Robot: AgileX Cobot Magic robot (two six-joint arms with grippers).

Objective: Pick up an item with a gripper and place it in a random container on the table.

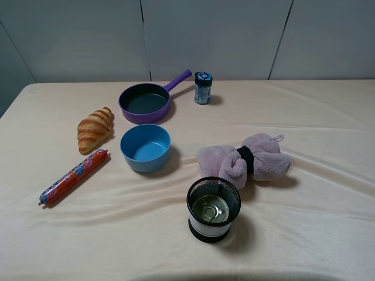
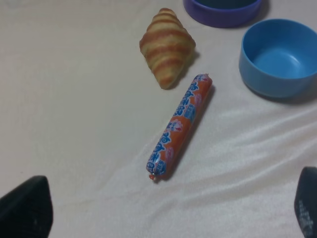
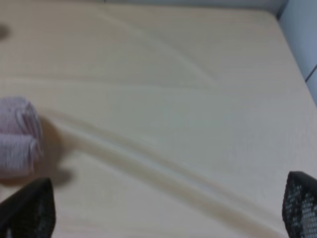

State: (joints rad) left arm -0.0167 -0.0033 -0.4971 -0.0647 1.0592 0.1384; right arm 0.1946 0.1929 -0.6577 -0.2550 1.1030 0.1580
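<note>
The small tin can (image 1: 211,209) lies inside the black wire-mesh cup (image 1: 214,231) at the front middle of the cream cloth table (image 1: 316,193). Only its silver pull-tab lid shows; its label is hidden by the cup. Neither arm shows in the exterior high view. In the left wrist view my left gripper (image 2: 166,218) is open and empty, its black fingertips (image 2: 25,208) wide apart above the cloth near a sausage. In the right wrist view my right gripper (image 3: 163,213) is open and empty over bare cloth, with fingertips (image 3: 27,208) at the frame's corners.
A pink bundled towel (image 1: 246,158) lies just behind the cup and also shows in the right wrist view (image 3: 17,136). A blue bowl (image 1: 145,147), purple pan (image 1: 145,102), croissant (image 1: 95,129), wrapped sausage (image 1: 74,176) and blue-capped jar (image 1: 203,88) stand on the left and back.
</note>
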